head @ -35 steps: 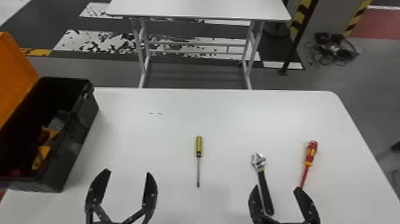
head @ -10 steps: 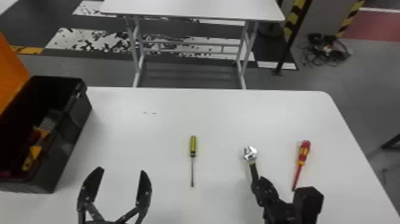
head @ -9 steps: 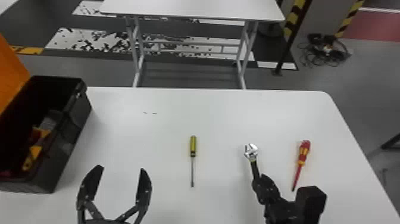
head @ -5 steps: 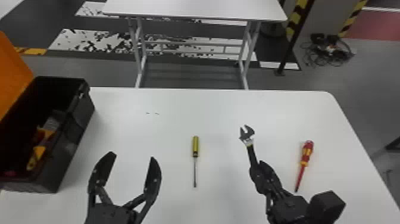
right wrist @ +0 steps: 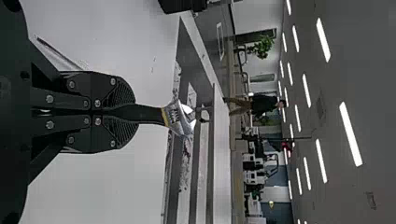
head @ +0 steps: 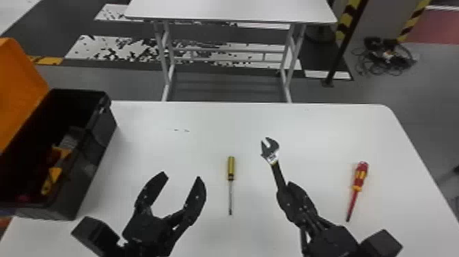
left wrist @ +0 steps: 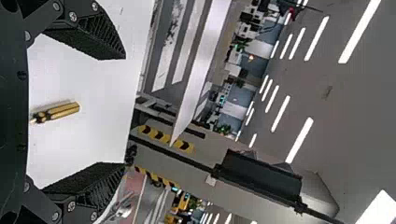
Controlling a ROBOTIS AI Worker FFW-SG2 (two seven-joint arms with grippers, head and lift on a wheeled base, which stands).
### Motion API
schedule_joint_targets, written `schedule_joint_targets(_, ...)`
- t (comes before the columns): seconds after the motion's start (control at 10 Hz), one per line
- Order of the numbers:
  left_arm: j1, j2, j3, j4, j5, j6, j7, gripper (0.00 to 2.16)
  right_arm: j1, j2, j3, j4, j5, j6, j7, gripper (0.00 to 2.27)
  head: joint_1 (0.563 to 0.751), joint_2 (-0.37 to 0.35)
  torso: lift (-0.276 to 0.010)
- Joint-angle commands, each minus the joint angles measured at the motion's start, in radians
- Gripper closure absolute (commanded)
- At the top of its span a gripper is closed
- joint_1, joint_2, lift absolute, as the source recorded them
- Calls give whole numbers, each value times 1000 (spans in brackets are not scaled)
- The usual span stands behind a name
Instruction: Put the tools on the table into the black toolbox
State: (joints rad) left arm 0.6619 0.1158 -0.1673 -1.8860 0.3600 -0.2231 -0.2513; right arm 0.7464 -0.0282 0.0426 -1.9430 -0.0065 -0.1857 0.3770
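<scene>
- Your left gripper has its fingers spread wide over the desk, with nothing between them.
- Your right gripper has its fingers closed on the black handle of the adjustable wrench; you can see its metal head sticking out past the fingertips.
- Between your two grippers, the yellow-handled screwdriver lies on the desk, handle toward the far edge.
- The red-and-yellow screwdriver lies to the right of your right gripper, its handle also toward the far edge.
- At the desk's left you have the black toolbox, its orange lid open and some yellow and grey items inside.
- Beyond your desk stands a white table.
</scene>
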Motion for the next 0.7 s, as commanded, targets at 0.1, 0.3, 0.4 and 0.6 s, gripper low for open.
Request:
schedule_joint_targets(0.1,-42,-2,40,-50,134,281,-59,191,2,-2,28,6,33,-33,23,2250,695,-7,-75)
schedule_joint_targets(0.3,-68,-4,57,-73,198,419,-94,198,2,-4,46,6,48,-36,31,2250,695,-4,-75)
schedule_joint_targets(0.4,-73,-5,60,-88,215,459,-106,201,-2,-6,56,9,54,-36,31,2250,695,-7,-75)
schedule_joint_targets(0.6,-74,-4,86,-130,284,591,-135,205,-6,-7,72,18,66,-36,39,2250,695,-9,-75)
